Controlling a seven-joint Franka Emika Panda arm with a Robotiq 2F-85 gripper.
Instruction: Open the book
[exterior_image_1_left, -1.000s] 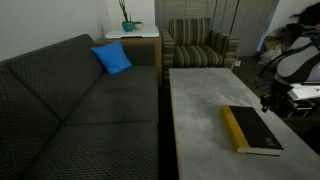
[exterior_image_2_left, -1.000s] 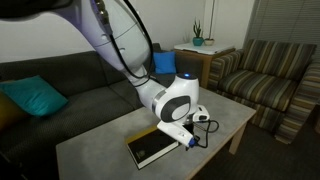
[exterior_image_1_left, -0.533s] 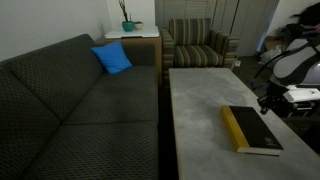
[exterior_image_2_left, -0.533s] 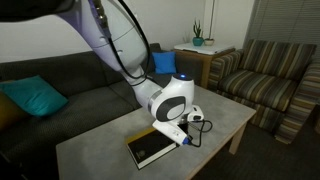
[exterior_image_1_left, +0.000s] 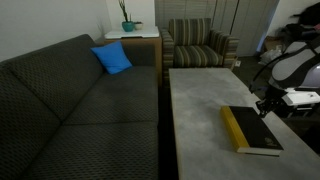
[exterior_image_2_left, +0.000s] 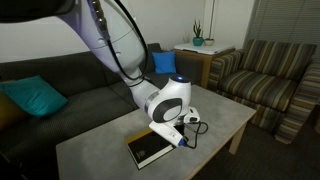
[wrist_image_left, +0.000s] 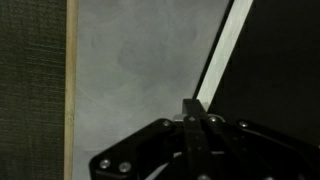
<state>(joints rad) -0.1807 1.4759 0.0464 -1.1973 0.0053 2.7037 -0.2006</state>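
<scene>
now that the hand (wrist_image_left: 196, 108) has drawn its 2 fingers (wrist_image_left: 189, 112) together, the wrist view shows them pressed tight with no gap between them, their tips right at the white page edge (wrist_image_left: 222, 55) of the book (wrist_image_left: 272, 70). a second ago the fingers were still part way apart; they closed within the first half second and have stayed shut since. over the same second the arm (exterior_image_2_left: 110, 40) has eased slightly lower and nearer to the book in both exterior views. the hand (exterior_image_1_left: 265, 103) now sits just beside the long edge that faces away from the sofa (exterior_image_1_left: 70, 100), opposite the yellow spine (exterior_image_1_left: 232, 130).

the book (exterior_image_2_left: 150, 148) itself has not shifted. it lies closed and flat on the grey bench (exterior_image_1_left: 195, 100), toward the end nearest the camera in an exterior view, with the black cover (exterior_image_1_left: 258, 127) up.

nothing can be seen between the fingers, and whether the tips already touch the cover or only hover at the page edge cannot be told from these views.

my reading is that the closed hand is meant as 1 thin wedge to slip under the cover's free edge and lever it up, so opening has not yet begun. the next move calls for a low, shallow push just under the cover. set too low, it may catch a wad of pages or simply shove the whole book across the smooth bench.
</scene>
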